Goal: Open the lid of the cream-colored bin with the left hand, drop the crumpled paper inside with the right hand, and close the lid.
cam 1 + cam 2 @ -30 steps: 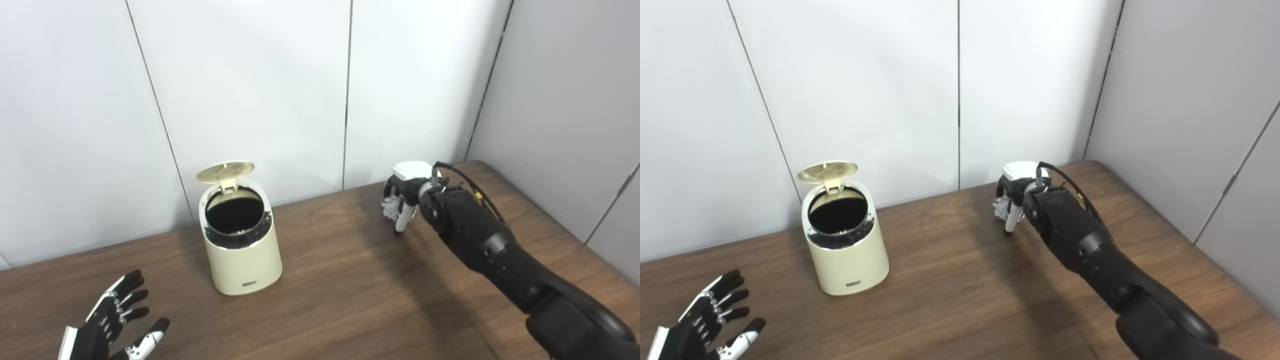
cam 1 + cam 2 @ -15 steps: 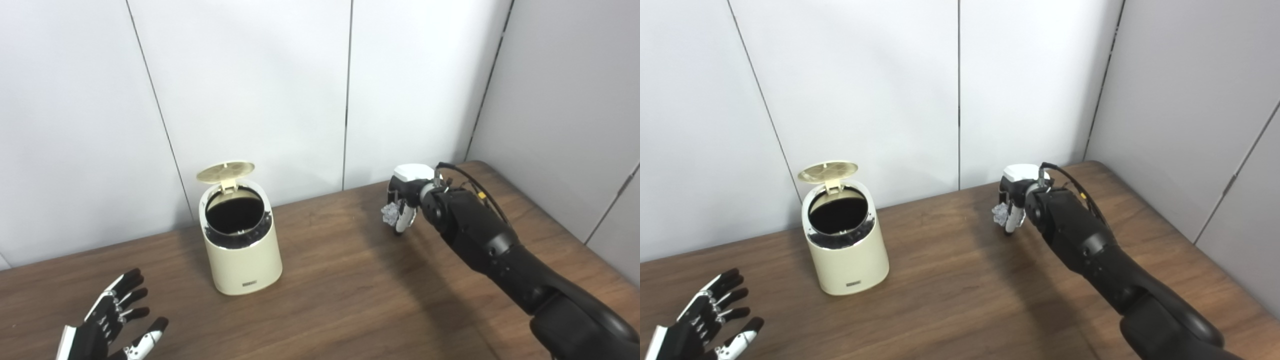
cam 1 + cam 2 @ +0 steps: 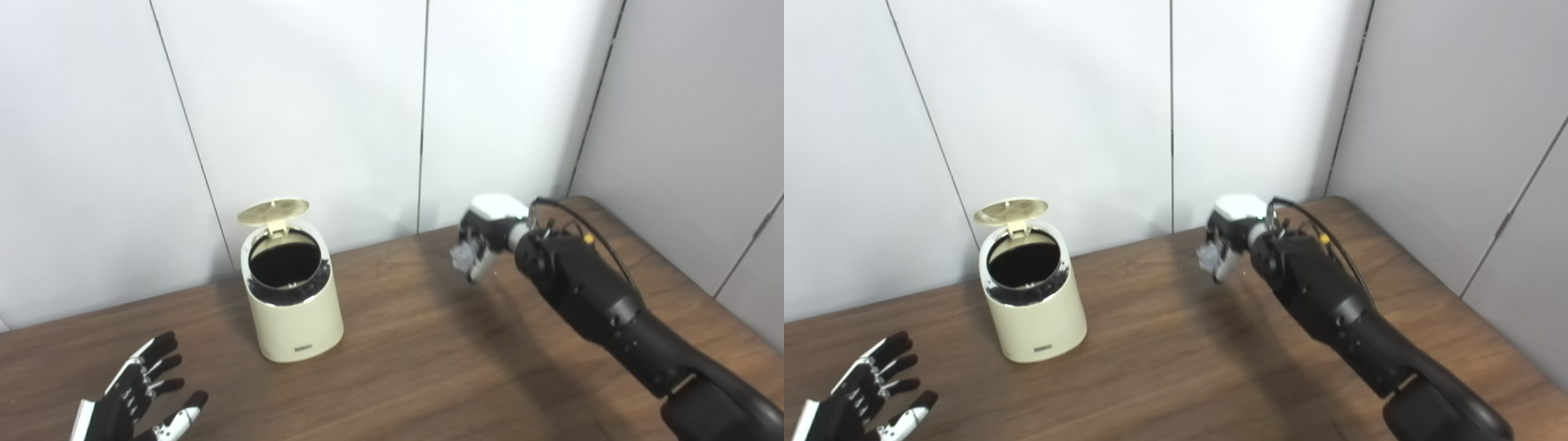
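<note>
While lid (image 3: 273, 211) upright: right hand (image 3: 484, 236) clutching crumpled paper (image 3: 462, 255); left hand (image 3: 131, 398) splayed, empty.

Bright even light, soft shadows, slight blur

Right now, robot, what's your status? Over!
Left robot hand open, low by the table edge. Right robot hand shut on crumpled paper, off the table. Bin lid up. Nothing between paper and bin.
</note>
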`<action>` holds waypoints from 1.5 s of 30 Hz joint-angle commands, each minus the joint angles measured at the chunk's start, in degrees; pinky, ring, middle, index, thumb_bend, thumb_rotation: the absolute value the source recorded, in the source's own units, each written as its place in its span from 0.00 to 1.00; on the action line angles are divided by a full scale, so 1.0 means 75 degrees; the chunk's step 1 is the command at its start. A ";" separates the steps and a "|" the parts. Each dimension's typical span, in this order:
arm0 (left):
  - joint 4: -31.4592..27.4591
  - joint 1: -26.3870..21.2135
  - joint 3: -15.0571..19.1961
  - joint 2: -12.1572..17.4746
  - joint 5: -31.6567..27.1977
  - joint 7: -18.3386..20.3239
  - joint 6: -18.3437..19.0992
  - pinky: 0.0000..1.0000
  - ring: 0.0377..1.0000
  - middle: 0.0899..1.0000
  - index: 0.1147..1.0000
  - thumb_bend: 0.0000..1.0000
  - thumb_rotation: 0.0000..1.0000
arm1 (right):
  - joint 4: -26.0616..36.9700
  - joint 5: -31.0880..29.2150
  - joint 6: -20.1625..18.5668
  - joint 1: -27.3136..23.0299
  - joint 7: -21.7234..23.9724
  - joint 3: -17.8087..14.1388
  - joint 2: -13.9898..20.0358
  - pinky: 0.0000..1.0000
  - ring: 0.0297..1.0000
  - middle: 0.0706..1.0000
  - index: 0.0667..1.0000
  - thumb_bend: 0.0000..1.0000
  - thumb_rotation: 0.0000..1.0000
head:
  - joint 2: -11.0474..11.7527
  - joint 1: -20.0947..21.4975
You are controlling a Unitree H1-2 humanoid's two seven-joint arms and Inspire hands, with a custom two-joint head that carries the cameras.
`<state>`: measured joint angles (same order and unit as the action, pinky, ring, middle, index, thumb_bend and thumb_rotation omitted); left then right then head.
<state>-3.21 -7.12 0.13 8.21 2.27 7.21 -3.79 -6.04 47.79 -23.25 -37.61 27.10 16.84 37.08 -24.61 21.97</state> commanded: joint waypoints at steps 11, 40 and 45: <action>0.0028 -0.0163 -0.0081 -0.0081 0.0057 -0.0117 -0.0384 0.68 0.81 0.86 0.87 0.59 0.00 | 0.1948 0.0149 0.0080 -0.0394 0.0219 -0.0271 -0.0035 0.43 0.39 0.46 0.46 0.52 0.00 | 0.0093 -0.0437; 0.0679 -0.0137 -0.0267 -0.0385 0.0241 -0.0272 -0.0976 0.71 0.82 0.85 0.86 0.68 0.06 | 0.3077 -0.0158 0.0618 -0.0355 0.0105 -0.0160 -0.2090 0.37 0.39 0.47 0.45 0.52 0.00 | 0.0234 -0.1849; 0.0742 -0.0127 -0.0337 -0.0430 0.0329 -0.0326 -0.1076 0.72 0.82 0.85 0.86 0.68 0.09 | 0.2824 0.0029 0.0892 -0.0449 0.0013 0.0033 -0.2157 0.36 0.38 0.47 0.45 0.52 0.00 | 0.0254 -0.2048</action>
<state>3.27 -7.04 -2.28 5.22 4.47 5.48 -9.69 14.32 47.48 -18.27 -37.90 29.19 17.70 20.57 -22.68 6.86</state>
